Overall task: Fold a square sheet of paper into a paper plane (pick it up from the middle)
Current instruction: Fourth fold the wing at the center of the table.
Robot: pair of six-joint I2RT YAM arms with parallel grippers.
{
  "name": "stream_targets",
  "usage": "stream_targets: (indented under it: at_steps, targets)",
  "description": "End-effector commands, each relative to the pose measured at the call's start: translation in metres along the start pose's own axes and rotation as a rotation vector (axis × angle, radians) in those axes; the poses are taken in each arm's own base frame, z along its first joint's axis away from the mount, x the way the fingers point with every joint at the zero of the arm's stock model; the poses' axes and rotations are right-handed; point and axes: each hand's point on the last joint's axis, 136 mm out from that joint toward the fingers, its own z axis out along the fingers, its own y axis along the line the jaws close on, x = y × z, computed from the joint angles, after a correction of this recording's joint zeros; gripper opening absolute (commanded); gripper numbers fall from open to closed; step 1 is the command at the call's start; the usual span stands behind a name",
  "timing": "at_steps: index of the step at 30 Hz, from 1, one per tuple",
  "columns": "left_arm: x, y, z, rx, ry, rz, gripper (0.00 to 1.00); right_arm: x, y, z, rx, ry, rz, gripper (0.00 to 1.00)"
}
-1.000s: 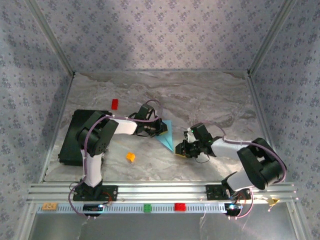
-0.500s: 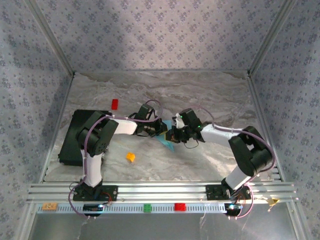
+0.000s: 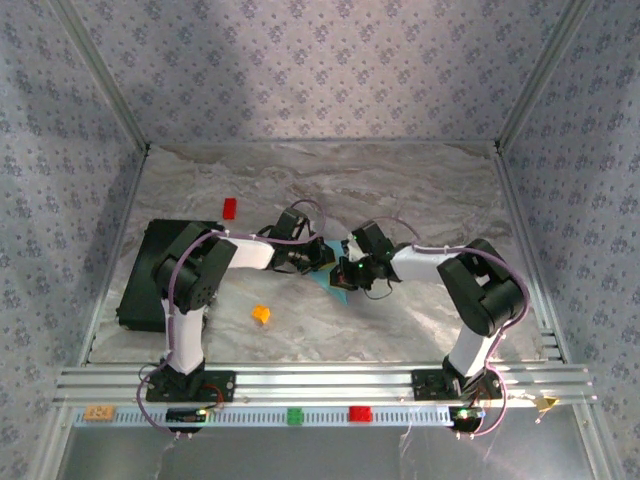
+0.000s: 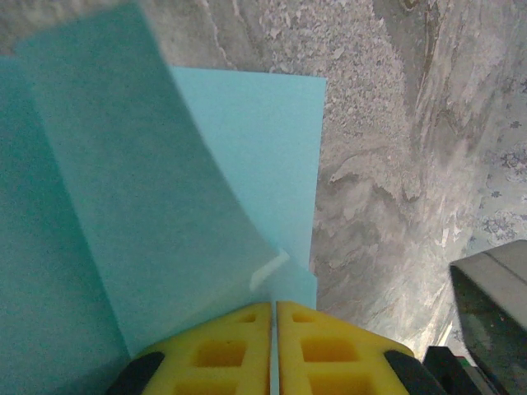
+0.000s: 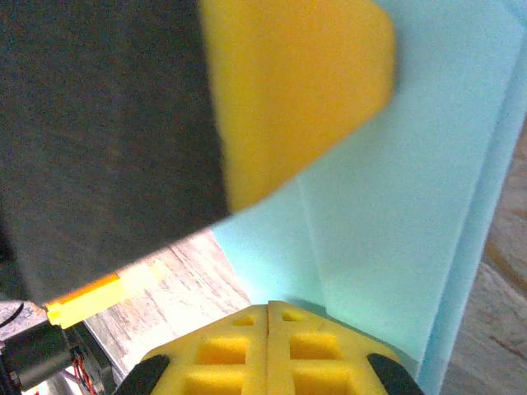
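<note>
Top external: square sheet of paper, part-folded, lies on the counter right of the orange block. The right gripper has newly arrived from farther right of the block.
Left wrist: left gripper pressing down on the sheet's flap.
Right wrist: right gripper just closed on a fold; creasing likely next.

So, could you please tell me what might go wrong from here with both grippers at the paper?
The left gripper only presses down on the folded light-blue paper close to its edge, so it could slip out. The shut right gripper sits very near the left gripper's finger, so they might collide. Opposing pulls on the paper may tear it.
</note>
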Motion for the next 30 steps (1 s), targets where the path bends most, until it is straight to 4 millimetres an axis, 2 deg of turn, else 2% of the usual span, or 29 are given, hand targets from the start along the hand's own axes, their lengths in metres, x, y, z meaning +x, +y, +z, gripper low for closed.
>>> stream_targets:
  at_steps: [1, 10, 16, 30]
  targets:
    - [0.01, 0.024, 0.008, -0.059, 0.024, -0.031, 0.1, 0.016, -0.018, 0.006, 0.014, 0.029, 0.04, 0.03]
    - [0.011, 0.025, 0.008, -0.064, 0.025, -0.034, 0.1, 0.036, -0.03, 0.005, 0.012, 0.034, 0.07, 0.04]
    - [0.01, 0.028, 0.009, -0.072, 0.024, -0.038, 0.1, 0.045, -0.031, 0.0, 0.007, 0.039, 0.06, 0.04]
    - [0.011, 0.033, 0.009, -0.086, 0.024, -0.05, 0.1, 0.082, -0.044, -0.014, 0.047, 0.078, 0.036, 0.04]
